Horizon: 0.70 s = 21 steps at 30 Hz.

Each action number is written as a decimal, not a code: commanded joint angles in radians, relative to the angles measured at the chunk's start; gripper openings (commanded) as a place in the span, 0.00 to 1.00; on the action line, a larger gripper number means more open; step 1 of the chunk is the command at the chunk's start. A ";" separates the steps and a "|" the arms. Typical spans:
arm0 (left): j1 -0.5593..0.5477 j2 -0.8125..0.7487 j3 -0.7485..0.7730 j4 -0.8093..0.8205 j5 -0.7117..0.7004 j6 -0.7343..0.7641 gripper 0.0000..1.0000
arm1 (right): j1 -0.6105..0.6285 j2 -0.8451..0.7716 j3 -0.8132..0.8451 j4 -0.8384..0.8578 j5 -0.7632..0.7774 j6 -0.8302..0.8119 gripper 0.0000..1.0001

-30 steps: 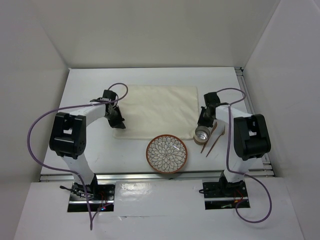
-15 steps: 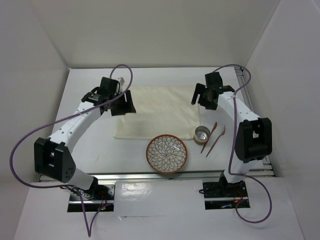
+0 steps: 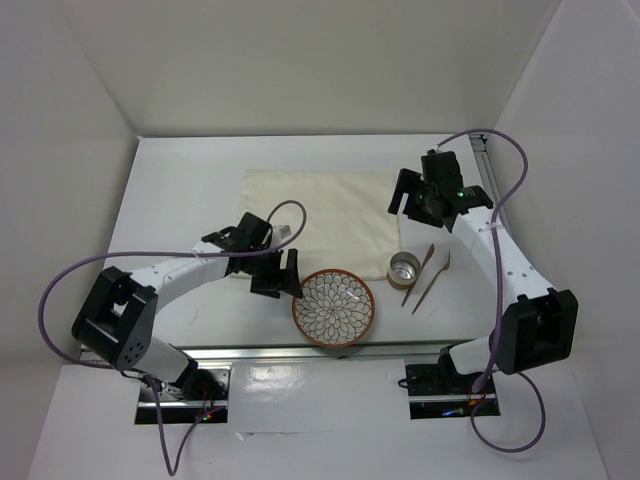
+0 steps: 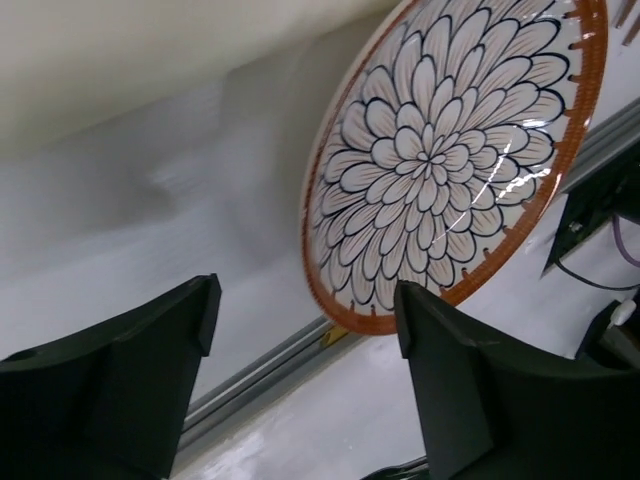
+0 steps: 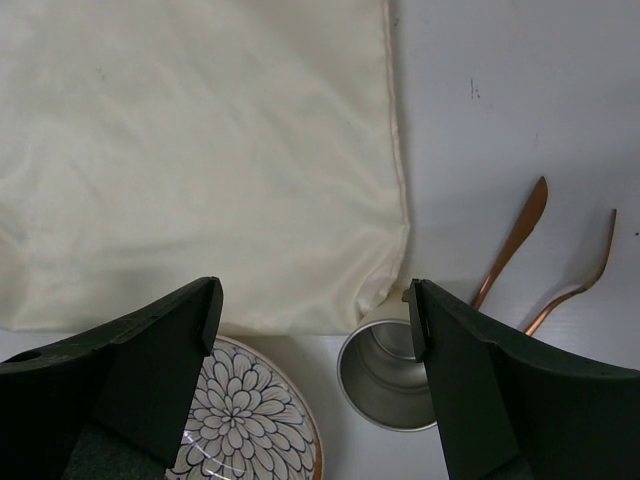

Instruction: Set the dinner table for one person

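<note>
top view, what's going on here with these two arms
Two arms are setting a place on the white table; nothing is held yet. The left gripper, open, sits low beside the patterned plate, as if about to take it. The right gripper, also open, hovers over the cream cloth near its right edge. A metal cup and two copper utensils lie right of the plate.

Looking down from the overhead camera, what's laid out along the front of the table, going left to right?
patterned plate → metal cup → copper knife → second copper utensil. The cream cloth spans too much width to place.
</note>
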 commanded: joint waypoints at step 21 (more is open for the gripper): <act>-0.081 0.034 0.177 -0.088 0.129 0.038 0.00 | -0.014 -0.055 -0.099 -0.029 0.063 -0.021 0.87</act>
